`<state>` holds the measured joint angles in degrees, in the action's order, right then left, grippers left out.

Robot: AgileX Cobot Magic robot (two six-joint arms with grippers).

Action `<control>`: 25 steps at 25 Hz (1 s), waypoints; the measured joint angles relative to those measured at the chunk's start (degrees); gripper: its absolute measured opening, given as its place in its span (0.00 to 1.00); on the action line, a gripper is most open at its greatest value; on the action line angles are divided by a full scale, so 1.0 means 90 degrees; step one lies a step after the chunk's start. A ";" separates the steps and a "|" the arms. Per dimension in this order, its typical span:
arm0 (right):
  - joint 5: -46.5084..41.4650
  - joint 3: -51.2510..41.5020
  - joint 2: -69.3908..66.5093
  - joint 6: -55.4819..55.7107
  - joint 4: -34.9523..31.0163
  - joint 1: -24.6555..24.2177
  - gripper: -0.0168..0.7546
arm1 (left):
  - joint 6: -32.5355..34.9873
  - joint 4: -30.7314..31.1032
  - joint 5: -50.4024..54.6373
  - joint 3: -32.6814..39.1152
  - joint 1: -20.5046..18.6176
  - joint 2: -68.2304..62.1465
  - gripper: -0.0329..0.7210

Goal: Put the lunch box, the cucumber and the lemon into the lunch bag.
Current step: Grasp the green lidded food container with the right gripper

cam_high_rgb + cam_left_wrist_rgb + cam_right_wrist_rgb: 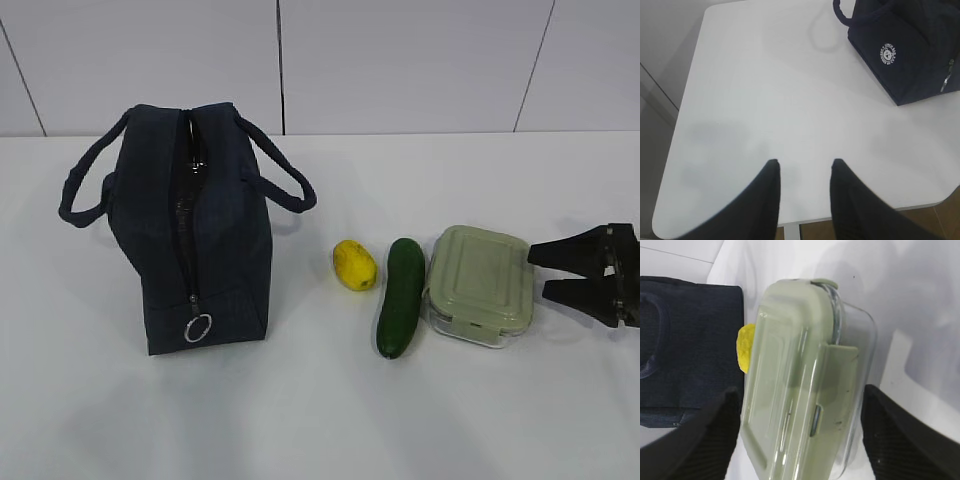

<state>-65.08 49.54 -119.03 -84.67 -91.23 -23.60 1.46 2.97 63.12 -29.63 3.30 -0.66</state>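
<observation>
Three items waited beside the lunch bag (195, 225).
Lemon (354, 264), cucumber (401, 297) and lunch box (480, 283) lay rightward; right gripper (540, 272) gaped wide near the box, left gripper (805, 172) part-open, empty.

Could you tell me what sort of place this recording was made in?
Probably a lab or test workcell rather than a home: a bare white table against plain white wall panels, with only the lunch bag, lemon, cucumber and lunch box laid out, and a black right gripper reaching in.

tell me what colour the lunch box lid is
Sage green lid, clearest in the right wrist view.
</observation>
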 joint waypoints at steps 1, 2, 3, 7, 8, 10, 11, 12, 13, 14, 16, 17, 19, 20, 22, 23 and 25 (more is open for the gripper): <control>0.0002 0.0012 -0.0003 0.0000 0.0000 0.0011 0.76 | 0.0000 0.0000 0.0000 0.0000 0.0000 0.0000 0.37; 0.0002 0.0036 -0.0014 0.0009 0.0000 0.0010 0.76 | 0.0000 0.0000 0.0000 0.0000 0.0000 0.0000 0.37; 0.0002 0.0048 -0.0028 0.0025 0.0000 0.0010 0.76 | 0.0000 0.0000 0.0000 0.0000 0.0000 0.0000 0.37; -0.0017 0.0087 -0.0147 0.0071 0.0000 0.0010 0.76 | 0.0000 0.0000 0.0000 0.0000 0.0000 0.0000 0.37; -0.0017 0.0087 -0.0158 0.0081 0.0000 0.0010 0.76 | 0.0000 0.0000 0.0000 0.0000 0.0000 0.0000 0.37; -0.0017 0.0087 -0.0171 0.0085 0.0000 0.0010 0.76 | 0.0000 0.0000 0.0000 0.0000 0.0000 0.0000 0.37; -0.0017 0.0087 -0.0171 0.0085 0.0000 0.0010 0.76 | 0.0000 0.0000 0.0000 0.0000 0.0000 0.0000 0.37; -0.0017 0.0090 -0.0171 0.0095 0.0000 0.0010 0.76 | 0.0000 0.0000 0.0000 0.0000 0.0000 0.0000 0.37; -0.0017 0.0090 -0.0171 0.0095 0.0000 0.0010 0.76 | 0.0000 0.0000 0.0000 0.0000 0.0000 0.0000 0.37; -0.0017 0.0101 -0.0171 0.0095 0.0000 0.0010 0.76 | 0.0000 0.0000 0.0000 0.0000 0.0000 0.0000 0.37; -0.0017 0.0101 -0.0171 0.0110 0.0000 0.0010 0.76 | 0.0000 0.0000 0.0000 0.0000 0.0000 0.0000 0.37; -0.0027 0.0101 -0.0171 0.0110 0.0000 0.0010 0.76 | 0.0000 0.0000 0.0000 0.0000 0.0000 0.0000 0.37; -0.0027 0.0101 -0.0171 0.0130 0.0000 0.0010 0.76 | 0.0000 0.0000 0.0000 0.0000 0.0000 0.0000 0.37; -0.0027 0.0101 -0.0171 0.0141 0.0000 0.0010 0.76 | 0.0000 0.0000 0.0000 0.0000 0.0000 0.0000 0.37; -0.0027 0.0101 -0.0171 0.0141 0.0000 0.0010 0.76 | 0.0000 0.0000 0.0000 0.0000 0.0000 0.0000 0.37; -0.0027 0.0101 -0.0171 0.0154 -0.0011 0.0010 0.76 | 0.0000 0.0000 0.0000 0.0000 0.0000 0.0000 0.37; -0.0027 0.0101 -0.0171 0.0203 -0.0011 0.0010 0.76 | 0.0000 0.0000 0.0000 0.0000 0.0000 0.0000 0.37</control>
<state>-65.33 50.45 -120.57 -82.84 -91.34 -23.51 1.46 2.97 63.12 -29.63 3.30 -0.66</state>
